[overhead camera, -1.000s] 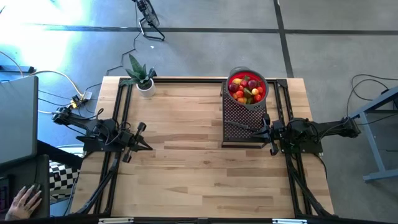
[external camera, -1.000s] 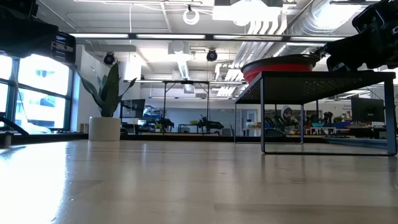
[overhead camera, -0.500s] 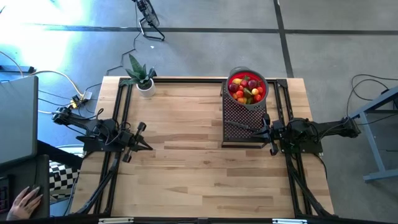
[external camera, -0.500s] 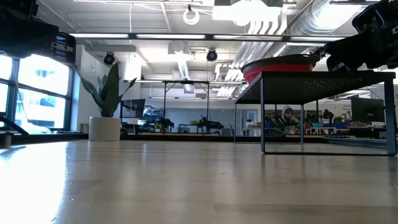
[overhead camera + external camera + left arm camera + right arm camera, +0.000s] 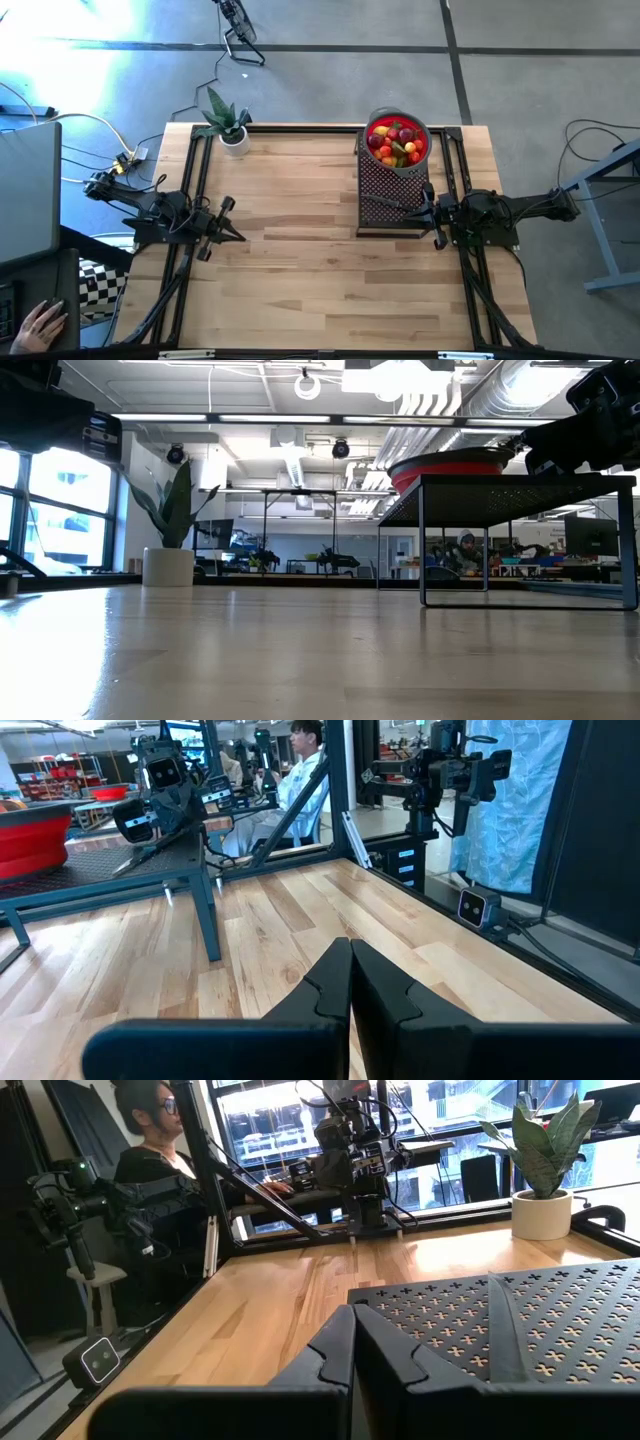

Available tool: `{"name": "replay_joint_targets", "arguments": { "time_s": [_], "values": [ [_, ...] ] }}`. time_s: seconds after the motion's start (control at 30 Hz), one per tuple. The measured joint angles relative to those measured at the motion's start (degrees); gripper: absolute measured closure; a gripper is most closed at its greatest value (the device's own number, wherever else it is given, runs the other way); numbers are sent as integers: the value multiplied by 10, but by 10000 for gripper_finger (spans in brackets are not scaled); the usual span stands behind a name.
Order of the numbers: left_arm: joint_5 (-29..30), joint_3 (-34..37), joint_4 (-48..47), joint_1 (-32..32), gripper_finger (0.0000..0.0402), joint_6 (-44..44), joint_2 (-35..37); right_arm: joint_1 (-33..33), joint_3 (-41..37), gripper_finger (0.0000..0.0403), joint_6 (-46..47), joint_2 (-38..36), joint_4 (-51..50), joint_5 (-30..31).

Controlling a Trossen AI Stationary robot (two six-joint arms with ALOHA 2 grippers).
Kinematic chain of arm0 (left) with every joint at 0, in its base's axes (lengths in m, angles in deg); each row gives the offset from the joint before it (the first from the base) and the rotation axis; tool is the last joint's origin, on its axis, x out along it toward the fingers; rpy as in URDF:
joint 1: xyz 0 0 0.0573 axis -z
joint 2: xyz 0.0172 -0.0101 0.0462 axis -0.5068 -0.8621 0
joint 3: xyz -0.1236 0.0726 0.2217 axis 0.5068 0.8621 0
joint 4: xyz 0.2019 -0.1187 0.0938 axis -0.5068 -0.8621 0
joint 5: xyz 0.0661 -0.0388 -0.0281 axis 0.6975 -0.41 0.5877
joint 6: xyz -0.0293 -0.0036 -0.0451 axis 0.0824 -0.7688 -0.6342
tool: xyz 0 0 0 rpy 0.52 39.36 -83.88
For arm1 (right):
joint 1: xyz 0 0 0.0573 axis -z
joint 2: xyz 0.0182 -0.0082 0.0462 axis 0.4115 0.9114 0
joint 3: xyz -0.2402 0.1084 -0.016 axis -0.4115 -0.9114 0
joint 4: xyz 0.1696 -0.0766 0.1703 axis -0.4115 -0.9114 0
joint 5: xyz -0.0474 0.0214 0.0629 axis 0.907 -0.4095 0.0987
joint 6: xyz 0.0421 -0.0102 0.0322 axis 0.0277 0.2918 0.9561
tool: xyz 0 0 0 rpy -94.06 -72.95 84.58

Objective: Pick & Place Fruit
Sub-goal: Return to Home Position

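Every fruit (image 5: 396, 142) I can make out sits heaped in the red bowl (image 5: 369, 130), in the upper right of the overhead view. The bowl stands on the far end of a black perforated shelf (image 5: 385, 195) raised on thin legs above the desk (image 5: 300, 270). The job looks done to me.

The pieces are small toys in red, orange, yellow and green. I'd guess they are light, hard and smooth, so they would likely roll or squirt out of a pinch. I would take one across its widest middle. In a heap like that, lifting one would probably nudge its neighbours.

The left gripper (image 5: 349, 950) is parked at the middle left of the overhead view, jaws pressed together and holding nothing. The right gripper (image 5: 353, 1317) rests at the shelf's right edge, its jaws likewise pressed together, empty, with the perforated top just ahead.

A potted plant (image 5: 228, 128) stands at the desk's upper left corner, well apart from both arms. The shelf's frame and the bowl's rim would be the obstacles to any reach. A person (image 5: 305, 775) sits beyond the desk, and a hand (image 5: 42, 325) shows at lower left.
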Motion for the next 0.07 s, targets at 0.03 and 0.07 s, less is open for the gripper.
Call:
{"name": "replay_joint_targets", "arguments": {
  "time_s": [0.03,0.07],
  "values": [
    [0,0,0,0,402,0,0,0,0,401,0,0,0,0],
    [0,0,0,0,402,0,0,0,0,401,0,0,0,0]
  ]
}}
